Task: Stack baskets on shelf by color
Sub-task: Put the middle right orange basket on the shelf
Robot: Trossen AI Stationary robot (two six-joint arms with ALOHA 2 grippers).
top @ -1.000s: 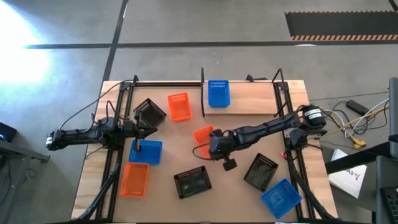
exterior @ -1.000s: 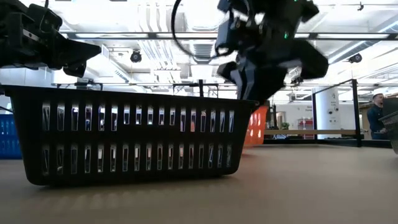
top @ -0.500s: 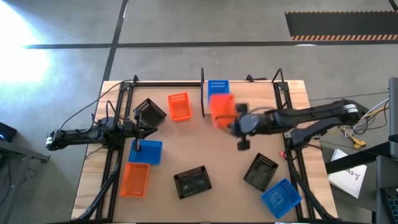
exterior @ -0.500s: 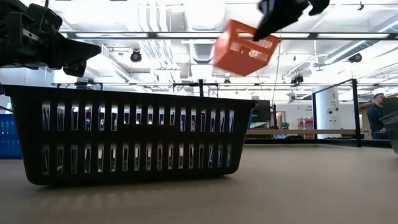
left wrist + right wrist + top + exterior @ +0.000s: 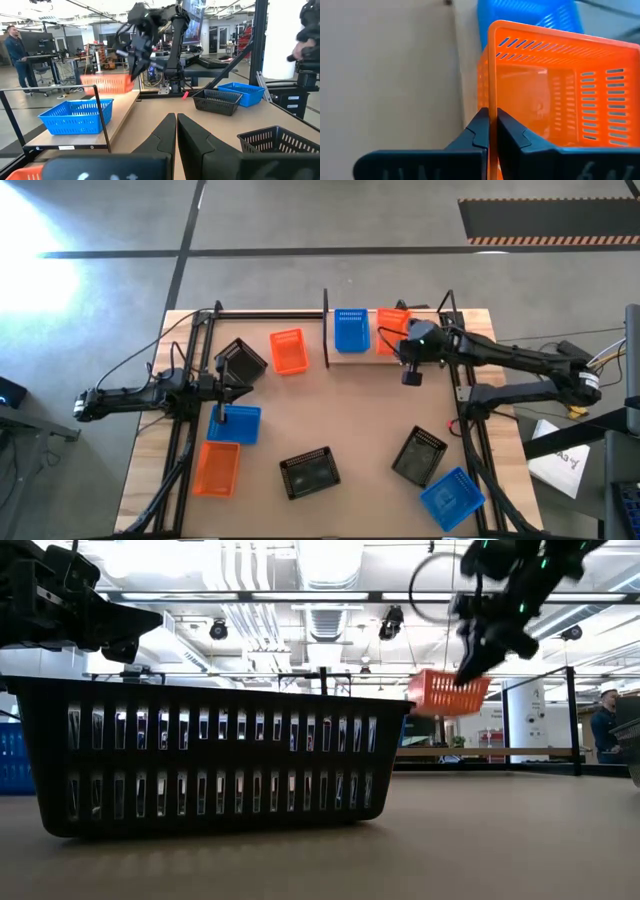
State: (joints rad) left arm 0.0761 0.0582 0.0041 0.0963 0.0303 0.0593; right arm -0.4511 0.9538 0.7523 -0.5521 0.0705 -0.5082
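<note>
one basket on shelf, others scattered

Big glare patch blows out the floor top left from above; ceiling lights backlight the low view, and the near black basket looks silhouetted.

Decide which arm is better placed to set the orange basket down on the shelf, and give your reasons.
The right. Its gripper is shut on the orange basket, held over the shelf beside the blue basket. The left gripper sits across the table, shut and empty.
</note>
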